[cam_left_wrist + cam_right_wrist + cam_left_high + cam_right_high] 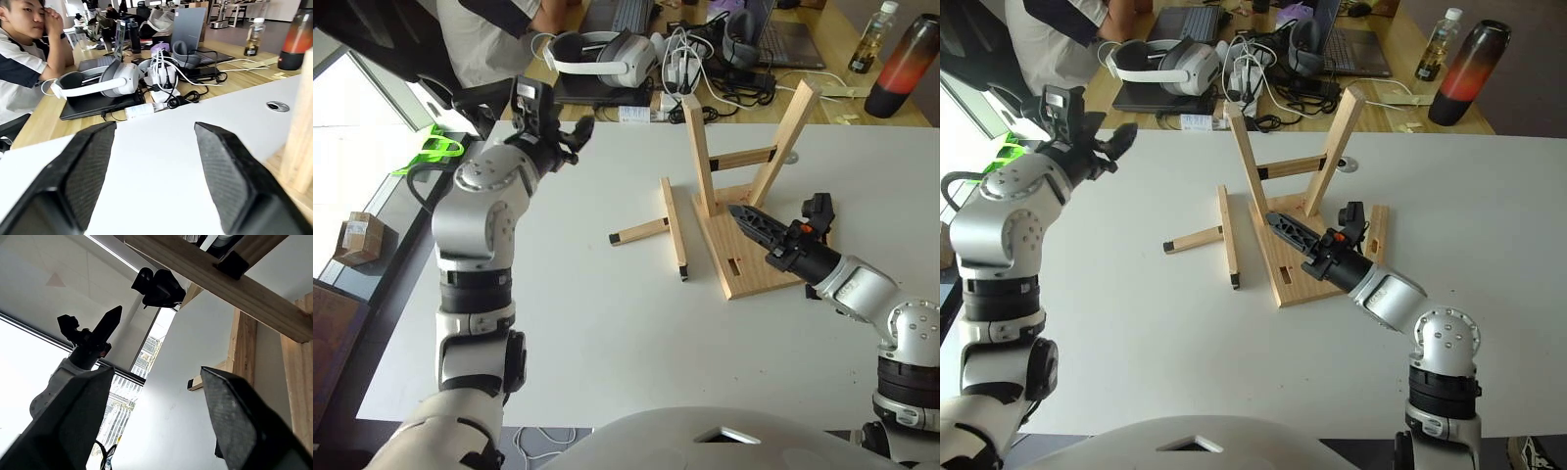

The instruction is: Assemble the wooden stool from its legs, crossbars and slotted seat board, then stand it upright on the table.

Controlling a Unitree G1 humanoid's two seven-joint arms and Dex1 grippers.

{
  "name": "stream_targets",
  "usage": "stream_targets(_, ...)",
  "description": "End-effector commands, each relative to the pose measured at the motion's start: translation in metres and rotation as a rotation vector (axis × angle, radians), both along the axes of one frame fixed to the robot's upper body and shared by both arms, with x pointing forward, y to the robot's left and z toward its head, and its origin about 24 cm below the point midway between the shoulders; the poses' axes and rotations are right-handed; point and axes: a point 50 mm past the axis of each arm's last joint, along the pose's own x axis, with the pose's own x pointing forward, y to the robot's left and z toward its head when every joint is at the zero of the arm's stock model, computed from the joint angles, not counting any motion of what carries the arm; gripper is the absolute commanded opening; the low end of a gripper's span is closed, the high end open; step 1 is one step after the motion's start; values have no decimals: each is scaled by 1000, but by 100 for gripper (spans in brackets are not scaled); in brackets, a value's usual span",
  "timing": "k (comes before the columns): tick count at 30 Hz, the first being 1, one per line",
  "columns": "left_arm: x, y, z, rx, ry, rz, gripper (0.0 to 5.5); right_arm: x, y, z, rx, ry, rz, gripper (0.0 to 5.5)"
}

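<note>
One leg pair [701, 157] with its crossbar [744, 158] stands slotted in the seat board [751, 276], which lies flat on the tabletop [607, 323]. A second leg piece [674, 225] lies just beside it, seemingly unfitted. The right gripper [746, 218] hovers wide over the board. The left gripper [575, 142], wide and empty, is raised well apart.

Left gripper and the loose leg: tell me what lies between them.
Nothing but bare table lies between the left gripper and the loose leg, as the left eye view shows.
</note>
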Motion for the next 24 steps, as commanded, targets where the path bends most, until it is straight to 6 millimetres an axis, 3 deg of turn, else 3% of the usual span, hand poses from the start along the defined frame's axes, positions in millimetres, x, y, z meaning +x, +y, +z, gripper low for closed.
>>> stream_targets(1,-51,-39,-41,-179,291,-126,359,32,-55,21,-13,-45,-505,332)
stream_targets(3,-63,-61,-53,-223,363,-146,398,50,-76,31,-84,-68,-710,332)
stream_targets(6,-66,-78,-67,-153,430,-132,443,68,-86,40,-121,-93,-870,332)
stream_targets(10,-57,-69,-95,43,522,-45,501,69,-82,35,-116,-98,-963,332)
stream_targets(15,-46,-61,-112,145,612,-48,501,61,-71,27,-71,-110,-1024,332)
stream_targets(19,-35,-70,-101,92,588,-38,501,59,-65,20,-88,-98,-1038,332)
stream_targets(24,-25,-85,-72,-74,567,-56,501,58,-66,18,-138,-101,-1041,332)
